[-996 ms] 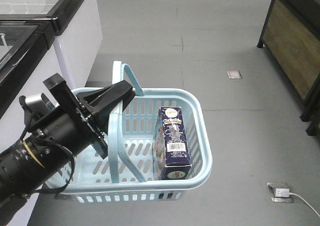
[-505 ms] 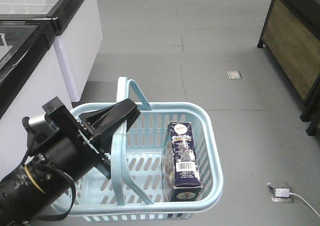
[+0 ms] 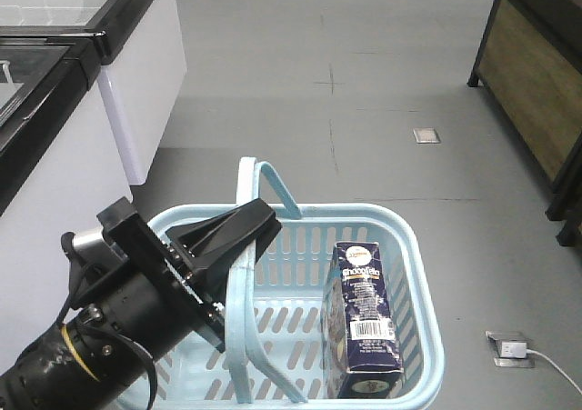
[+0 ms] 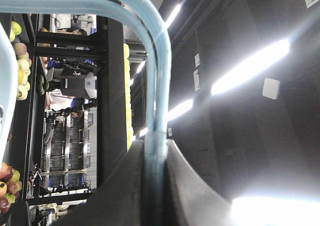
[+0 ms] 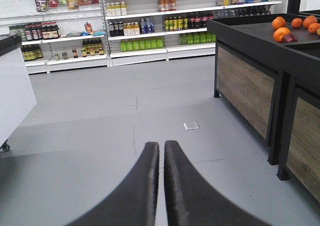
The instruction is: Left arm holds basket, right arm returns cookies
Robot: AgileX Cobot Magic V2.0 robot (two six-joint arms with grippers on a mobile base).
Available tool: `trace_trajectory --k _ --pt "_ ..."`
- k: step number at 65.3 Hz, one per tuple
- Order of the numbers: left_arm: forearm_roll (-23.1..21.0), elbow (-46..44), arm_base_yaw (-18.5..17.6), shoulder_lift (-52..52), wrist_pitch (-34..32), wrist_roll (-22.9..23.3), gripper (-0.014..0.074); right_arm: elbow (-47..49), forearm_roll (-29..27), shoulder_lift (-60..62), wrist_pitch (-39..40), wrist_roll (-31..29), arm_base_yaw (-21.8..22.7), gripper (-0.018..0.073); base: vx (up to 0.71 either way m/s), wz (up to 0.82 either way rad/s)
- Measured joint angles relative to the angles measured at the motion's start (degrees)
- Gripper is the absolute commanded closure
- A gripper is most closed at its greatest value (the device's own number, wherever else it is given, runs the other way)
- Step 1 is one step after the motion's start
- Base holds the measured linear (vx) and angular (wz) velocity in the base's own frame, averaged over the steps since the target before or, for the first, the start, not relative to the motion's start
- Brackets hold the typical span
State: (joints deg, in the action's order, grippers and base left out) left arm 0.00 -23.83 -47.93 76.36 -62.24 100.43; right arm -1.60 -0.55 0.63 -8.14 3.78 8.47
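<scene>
The light blue basket (image 3: 364, 212) hangs low in the front view, over the grey floor. My left gripper (image 3: 268, 224) is shut on one of its hoop handles (image 3: 273, 178). In the left wrist view the blue handle (image 4: 160, 60) runs straight down between the closed fingers of the left gripper (image 4: 155, 146). The cookies (image 3: 364, 310), a dark navy carton with a barcode label, stand upright inside the basket at its right side. My right gripper (image 5: 161, 145) shows only in its own wrist view, shut with nothing between its fingers, and points over bare floor. The right arm is out of the front view.
A white freezer cabinet (image 3: 64, 155) stands at the left, close to the basket. A dark wooden display stand (image 3: 536, 83) lines the right side and carries oranges (image 5: 280, 28). Stocked shelves (image 5: 140, 30) fill the far wall. A floor socket with a cable (image 3: 509, 346) lies at the lower right.
The left gripper and the basket have shifted right and lower in the front view, with the cookies carried along inside. The grip on the handle is unchanged.
</scene>
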Motion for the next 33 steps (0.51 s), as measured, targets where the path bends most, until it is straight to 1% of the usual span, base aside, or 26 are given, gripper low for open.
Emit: trace_trajectory --k 7,33 --pt "-0.50 0.00 -0.76 0.00 0.00 -0.50 0.0599 0.00 0.00 0.00 0.00 0.00 0.00 0.0565 0.00 0.00" --pt "-0.75 0.00 -0.75 0.00 0.00 -0.62 0.0599 0.00 0.00 0.00 0.00 0.00 0.00 0.0565 0.00 0.00"
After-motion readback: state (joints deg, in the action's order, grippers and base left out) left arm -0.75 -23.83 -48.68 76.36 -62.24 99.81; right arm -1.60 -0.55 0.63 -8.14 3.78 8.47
